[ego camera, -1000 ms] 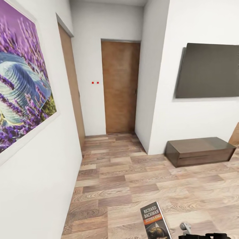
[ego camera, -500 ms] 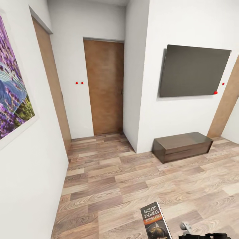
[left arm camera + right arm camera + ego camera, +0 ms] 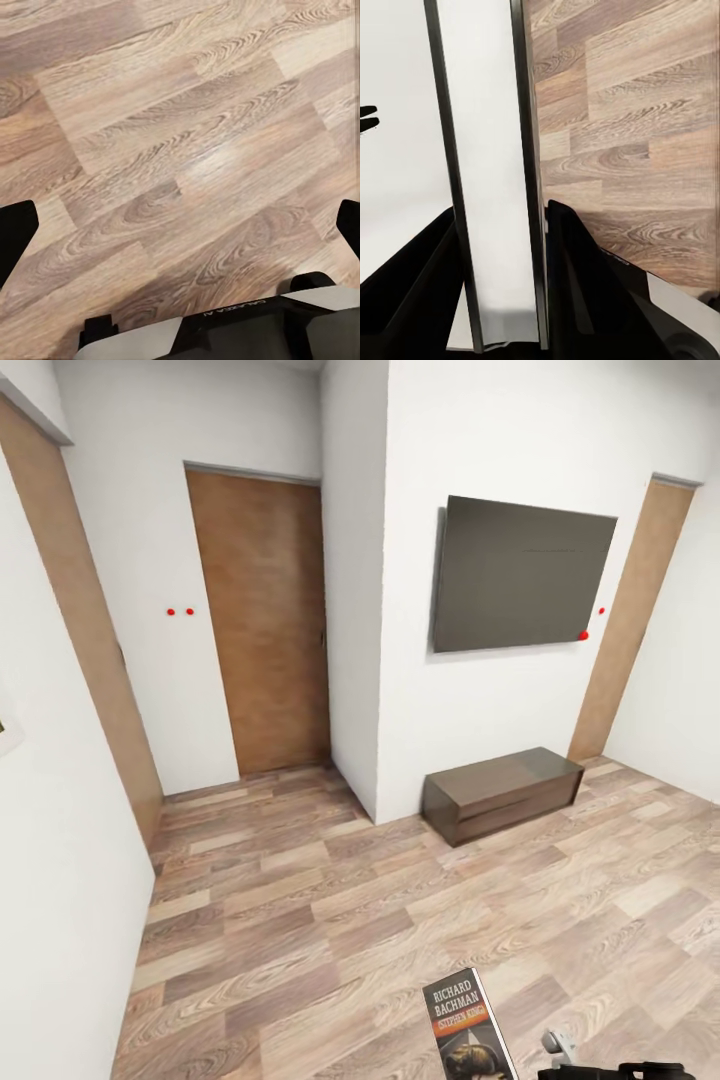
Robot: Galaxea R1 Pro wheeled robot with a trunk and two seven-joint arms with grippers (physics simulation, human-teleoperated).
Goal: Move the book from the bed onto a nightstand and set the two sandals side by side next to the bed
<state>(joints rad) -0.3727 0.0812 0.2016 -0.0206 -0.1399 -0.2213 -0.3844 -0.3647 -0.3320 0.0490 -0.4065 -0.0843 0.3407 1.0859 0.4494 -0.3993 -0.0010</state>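
Note:
The book (image 3: 468,1025), a thick one with "Richard Bachman" in white above an orange band, stands upright at the bottom of the head view. In the right wrist view its pale page edge (image 3: 491,172) runs between the two dark fingers (image 3: 574,259) of my right gripper (image 3: 502,217), which is shut on it. My left gripper (image 3: 180,229) is open, its black fingertips (image 3: 13,232) spread wide over bare wooden floor with nothing between them. The bed, the nightstand and the two sandals are out of view.
A long low dark-brown bench (image 3: 503,792) stands against the white wall under a dark wall screen (image 3: 520,575). Brown doors are ahead (image 3: 260,625), at the right (image 3: 630,620) and at the left (image 3: 80,650). A wall corner (image 3: 350,610) juts out. Wooden floor (image 3: 330,920) stretches ahead.
The camera has swung to the right: the purple picture has left the view on the left and a door has come in at the right. The book stays held in the same spot.

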